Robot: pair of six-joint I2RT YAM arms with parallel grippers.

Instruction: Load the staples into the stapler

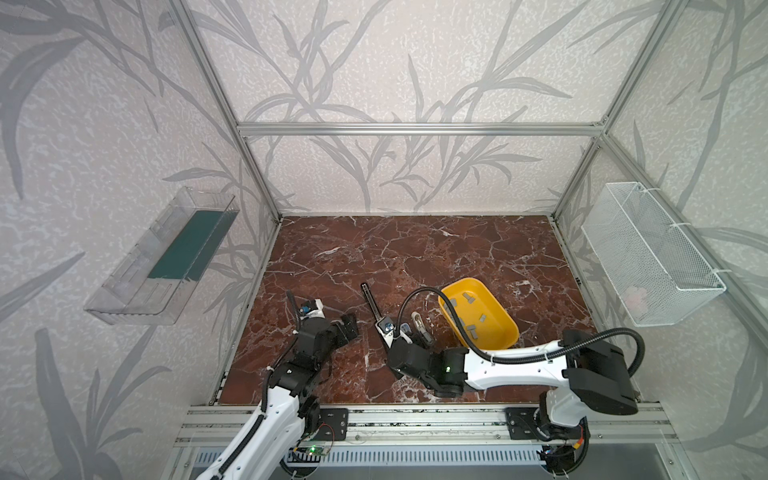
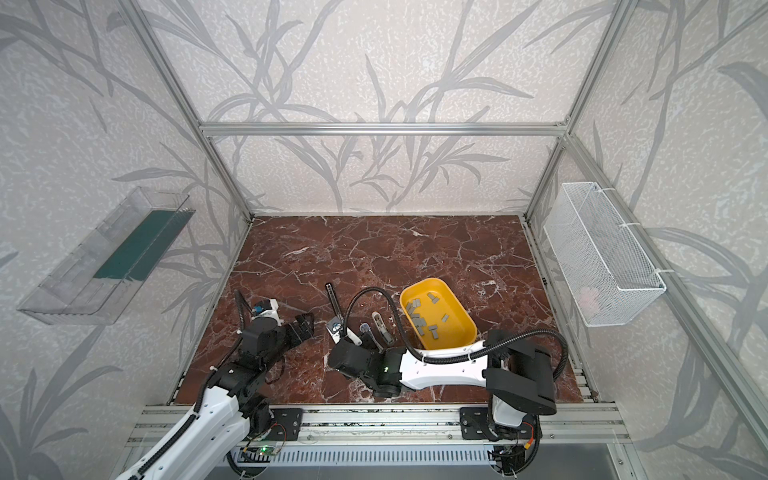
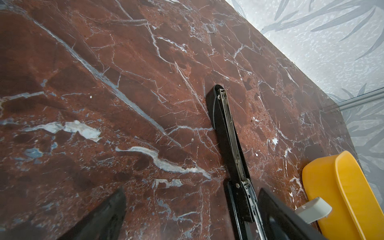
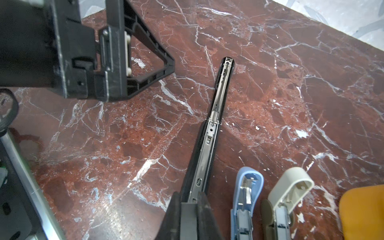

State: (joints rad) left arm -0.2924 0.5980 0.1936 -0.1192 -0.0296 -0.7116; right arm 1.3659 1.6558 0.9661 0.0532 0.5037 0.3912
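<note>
A: Staples (image 1: 470, 297)?
B: Most loose in the yellow tray (image 1: 496, 309), right of the opened black stapler (image 1: 371, 305).
A: Grippers?
B: Right gripper (image 4: 190, 197) holds a grey strip of staples above the stapler, rail pointing away. Left gripper (image 1: 350, 325) gapes empty, on the side away from the tray.

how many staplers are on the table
3. The black stapler lies opened flat, its near end below the right gripper; the blue stapler lies beside it; the beige stapler sits between the blue one and the yellow tray. The arm may hide more.

Right gripper (image 4: 189, 198) hides stapler (image 4: 210, 133) end.
</note>
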